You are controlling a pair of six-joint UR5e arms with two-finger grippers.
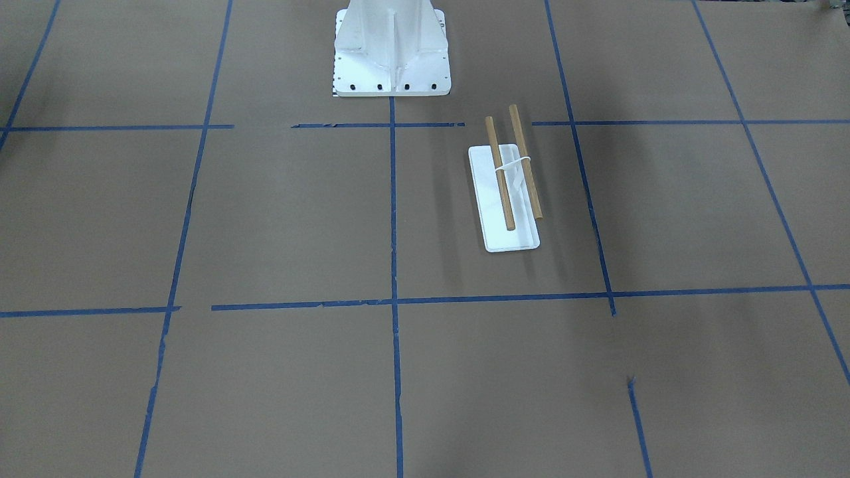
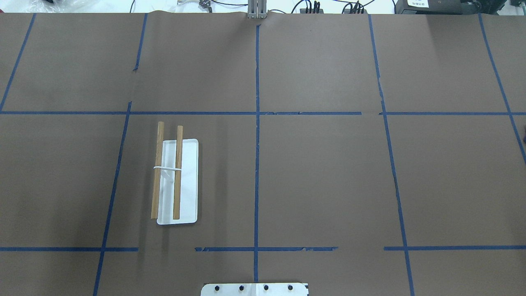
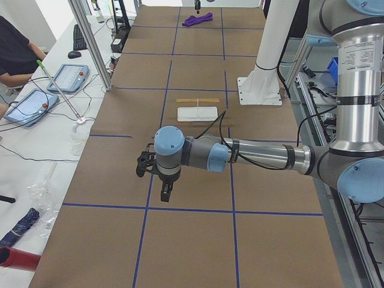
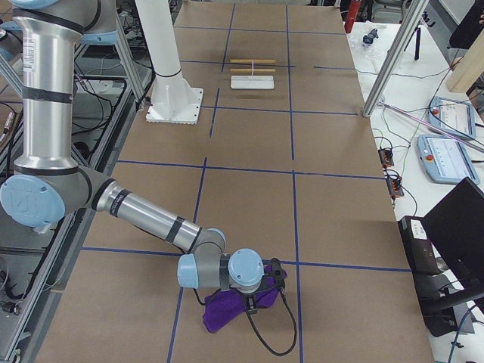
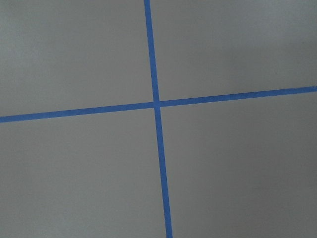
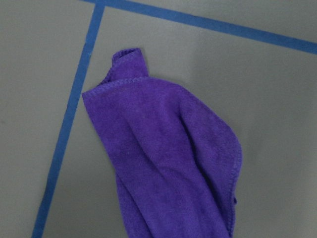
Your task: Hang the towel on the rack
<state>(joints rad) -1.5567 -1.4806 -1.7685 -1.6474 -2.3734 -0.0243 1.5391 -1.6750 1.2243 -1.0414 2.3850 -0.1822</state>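
Note:
The rack (image 1: 511,174), two brown dowels on a small white support over a flat white tray base (image 1: 510,236), stands on the table; it also shows in the overhead view (image 2: 167,172) and both side views (image 3: 198,101) (image 4: 252,62). The purple towel (image 6: 163,163) (image 4: 225,311) lies crumpled on the table near the robot's right end (image 3: 198,20). My right gripper (image 4: 259,296) hangs just over the towel; I cannot tell whether it is open or shut. My left gripper (image 3: 165,192) hangs over bare table near the left end, far from the rack; I cannot tell its state either.
The large white ribbed pedestal (image 1: 392,46) stands at the table's robot side (image 3: 264,78) (image 4: 174,98). Blue tape lines grid the brown table. Metal posts (image 3: 90,42) and operators' tablets (image 3: 66,78) (image 4: 446,159) stand along the far side.

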